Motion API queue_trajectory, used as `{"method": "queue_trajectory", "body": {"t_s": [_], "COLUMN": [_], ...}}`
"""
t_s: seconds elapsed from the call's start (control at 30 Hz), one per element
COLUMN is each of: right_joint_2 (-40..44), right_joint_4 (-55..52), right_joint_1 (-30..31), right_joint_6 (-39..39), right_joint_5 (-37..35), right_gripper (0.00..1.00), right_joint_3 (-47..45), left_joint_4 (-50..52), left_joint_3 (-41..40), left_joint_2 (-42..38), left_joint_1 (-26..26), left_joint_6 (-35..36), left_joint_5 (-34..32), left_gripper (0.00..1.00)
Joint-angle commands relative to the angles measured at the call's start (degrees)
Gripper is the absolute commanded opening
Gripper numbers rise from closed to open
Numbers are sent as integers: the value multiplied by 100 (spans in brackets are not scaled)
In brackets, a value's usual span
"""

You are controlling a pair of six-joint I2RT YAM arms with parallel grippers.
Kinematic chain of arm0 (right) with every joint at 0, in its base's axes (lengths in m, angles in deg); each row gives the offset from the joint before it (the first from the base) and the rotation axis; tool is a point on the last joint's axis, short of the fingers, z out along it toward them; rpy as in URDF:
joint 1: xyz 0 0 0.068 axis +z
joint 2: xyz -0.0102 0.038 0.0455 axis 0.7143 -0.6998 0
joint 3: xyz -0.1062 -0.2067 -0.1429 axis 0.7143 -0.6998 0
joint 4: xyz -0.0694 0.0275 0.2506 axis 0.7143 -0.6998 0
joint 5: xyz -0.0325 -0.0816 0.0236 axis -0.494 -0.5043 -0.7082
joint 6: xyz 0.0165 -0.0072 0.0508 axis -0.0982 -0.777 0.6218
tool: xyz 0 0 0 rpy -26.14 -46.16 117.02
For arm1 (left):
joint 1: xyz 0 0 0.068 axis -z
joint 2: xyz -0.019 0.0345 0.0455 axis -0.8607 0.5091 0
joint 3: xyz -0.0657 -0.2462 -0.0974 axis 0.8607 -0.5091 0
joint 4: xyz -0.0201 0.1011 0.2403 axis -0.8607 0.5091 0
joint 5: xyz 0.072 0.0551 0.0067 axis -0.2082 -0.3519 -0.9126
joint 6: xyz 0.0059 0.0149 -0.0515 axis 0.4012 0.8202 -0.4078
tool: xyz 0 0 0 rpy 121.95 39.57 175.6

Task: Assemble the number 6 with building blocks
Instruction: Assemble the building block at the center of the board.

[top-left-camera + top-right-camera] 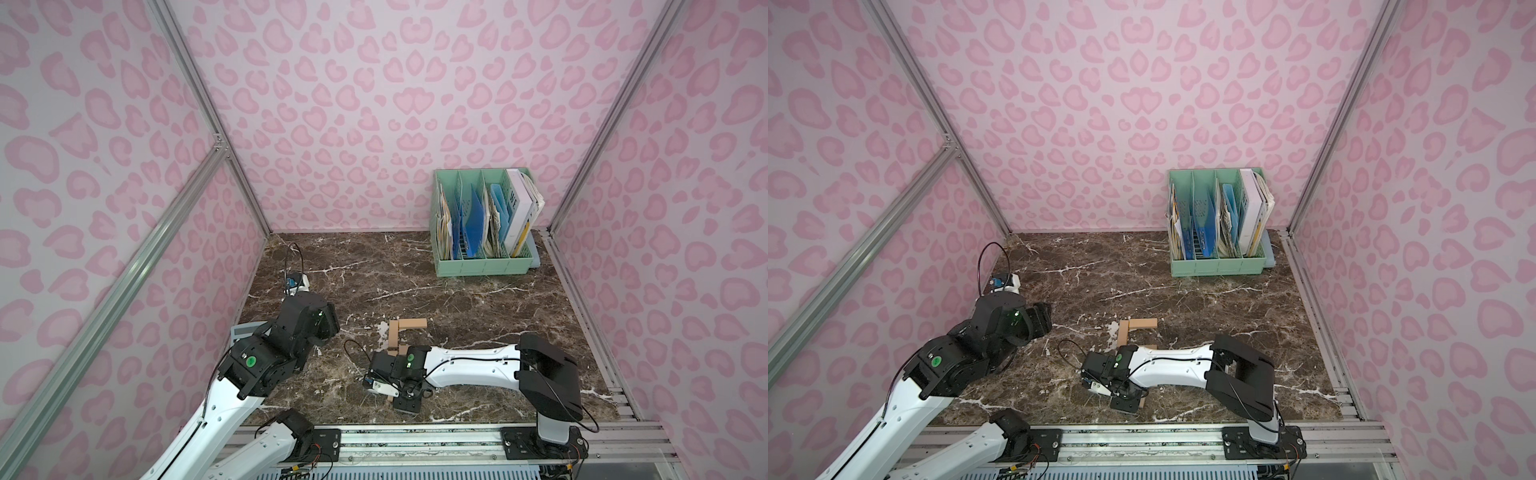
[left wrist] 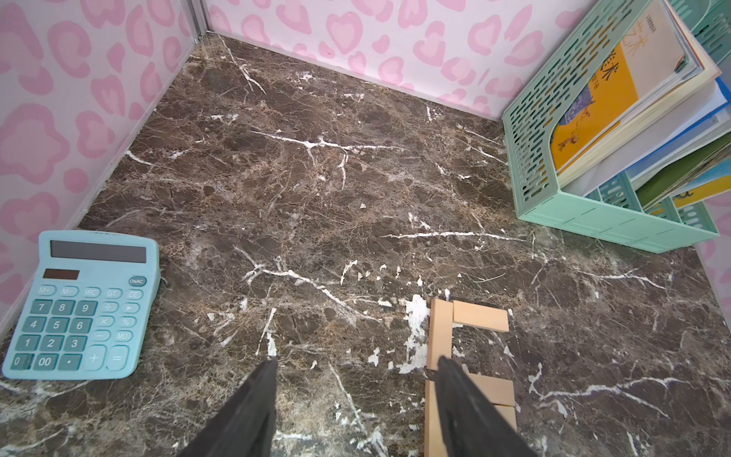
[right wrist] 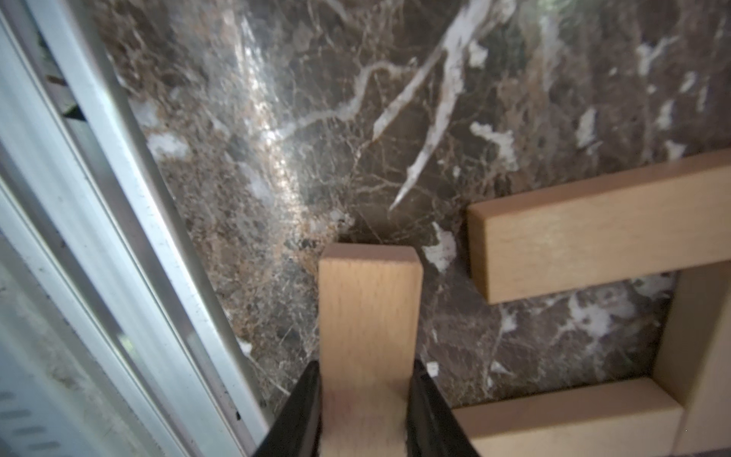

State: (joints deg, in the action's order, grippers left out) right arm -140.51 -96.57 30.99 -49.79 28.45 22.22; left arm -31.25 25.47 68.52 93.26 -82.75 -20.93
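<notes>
Near the front edge of the surface, a wooden plank is gripped in the closed right tool for alignment against the unfinished number 6, while the left tool is held empty, jaws apart, toward the left edge.

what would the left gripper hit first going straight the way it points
Likely the bare marble table, in the gap between the calculator and the laid planks; nothing else shows ahead, though depth is unclear.
</notes>
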Motion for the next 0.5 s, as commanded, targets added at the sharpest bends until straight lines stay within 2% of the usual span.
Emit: {"method": "queue_trajectory", "body": {"t_s": [0.0, 0.47], "right_joint_2": [65, 229], "right_joint_4": [-12, 322], "right_joint_1": [-11, -42], "right_joint_6": [-126, -517], "right_joint_5": [-100, -108], "right_gripper": [36, 35], "right_joint_3": [-86, -350], "left_joint_4": [-63, -73], "left_joint_3": [16, -38], "left_joint_2": [4, -47], "left_joint_1": [-12, -29], "left_joint_6": [33, 9], "left_joint_5": [19, 7], "left_gripper": [67, 66]}}
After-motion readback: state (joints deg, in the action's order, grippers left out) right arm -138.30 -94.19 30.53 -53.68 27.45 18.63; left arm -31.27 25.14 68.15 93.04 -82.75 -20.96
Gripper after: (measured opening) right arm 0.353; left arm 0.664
